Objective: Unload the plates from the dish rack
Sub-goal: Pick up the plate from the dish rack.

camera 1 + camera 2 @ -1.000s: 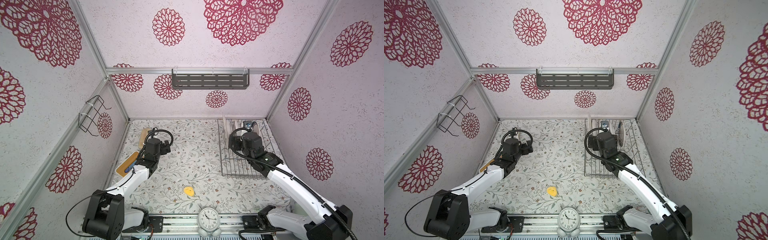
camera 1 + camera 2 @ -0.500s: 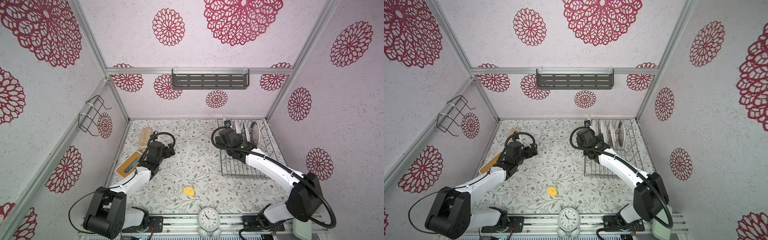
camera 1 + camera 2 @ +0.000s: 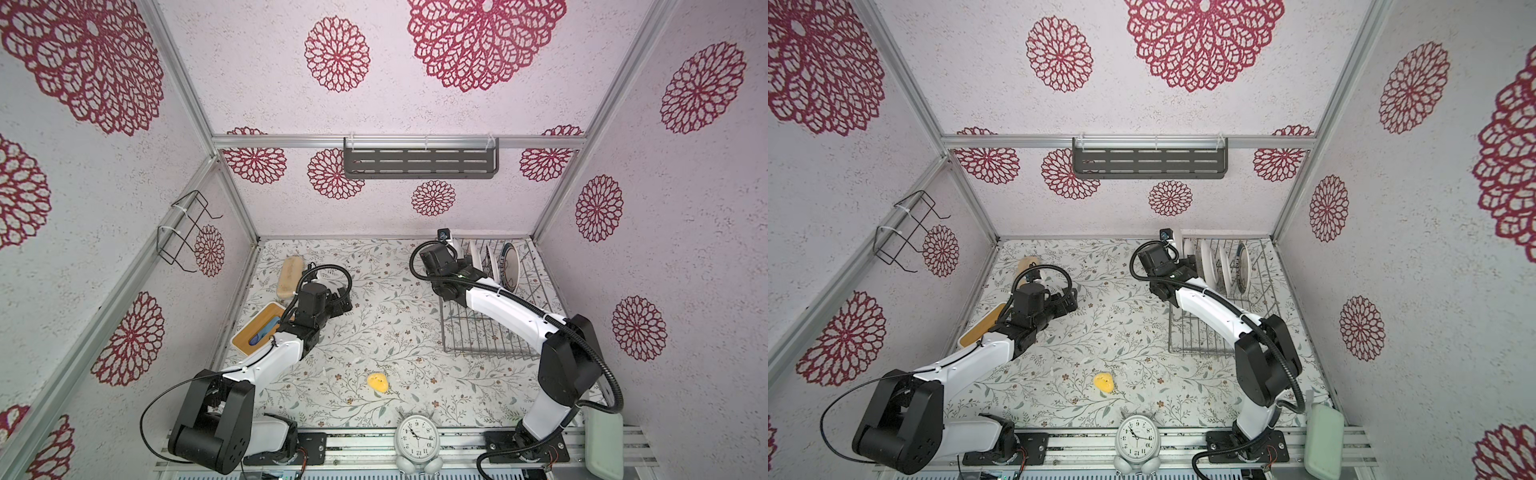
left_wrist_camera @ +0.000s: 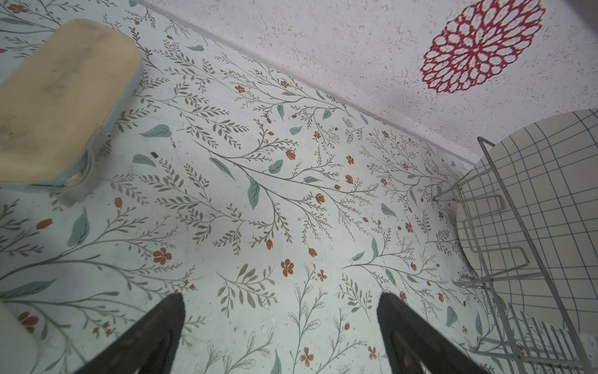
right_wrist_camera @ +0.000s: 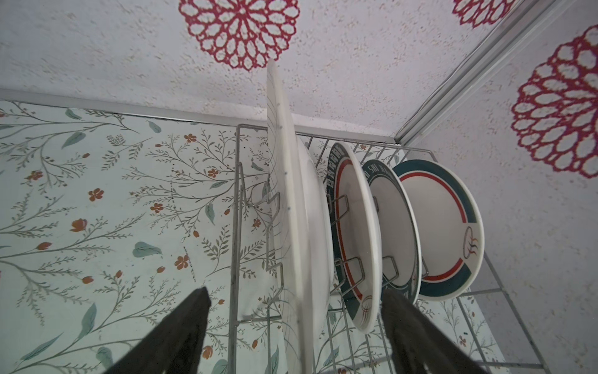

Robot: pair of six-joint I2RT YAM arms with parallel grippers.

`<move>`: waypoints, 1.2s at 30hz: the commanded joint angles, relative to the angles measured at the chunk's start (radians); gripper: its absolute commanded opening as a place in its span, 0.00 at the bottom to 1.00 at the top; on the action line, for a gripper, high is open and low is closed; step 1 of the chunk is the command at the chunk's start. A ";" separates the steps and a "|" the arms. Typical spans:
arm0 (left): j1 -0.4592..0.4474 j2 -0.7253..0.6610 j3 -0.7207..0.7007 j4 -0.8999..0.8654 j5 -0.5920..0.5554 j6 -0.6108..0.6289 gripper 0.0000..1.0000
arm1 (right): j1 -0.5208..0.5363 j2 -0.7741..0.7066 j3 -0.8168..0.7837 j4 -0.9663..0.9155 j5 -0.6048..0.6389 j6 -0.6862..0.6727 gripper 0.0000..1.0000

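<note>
The silver wire dish rack stands at the table's right side. A large cream plate with grid lines stands upright at its left end. Three white plates with teal-and-red rims stand behind it. My right gripper is open. Its fingers straddle the rims of the large plate and the nearest teal-rimmed plate and touch neither. My left gripper is open and empty, low over the floral table, left of the rack.
A beige-lidded box and a brown tray lie by the left wall. A yellow piece and a white alarm clock sit at the front. A slotted shelf and a black wire holder hang on the walls.
My right arm has swung from over the rack's middle to its far left end, bringing the gripper round the large plate's rim. The left gripper has moved right, toward the table's middle.
</note>
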 commanded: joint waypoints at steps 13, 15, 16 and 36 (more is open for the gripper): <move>-0.010 0.030 0.013 0.017 0.038 -0.009 0.97 | -0.005 0.047 0.048 0.031 0.118 -0.033 0.51; -0.012 0.032 0.016 0.017 0.043 -0.009 0.97 | -0.006 0.054 0.048 0.034 0.126 -0.037 0.48; -0.012 0.030 0.015 0.018 0.046 -0.010 0.97 | -0.008 0.057 0.048 0.034 0.130 -0.036 0.47; -0.016 0.031 0.013 0.017 0.070 -0.045 0.97 | -0.017 0.079 0.011 0.071 0.164 -0.011 0.21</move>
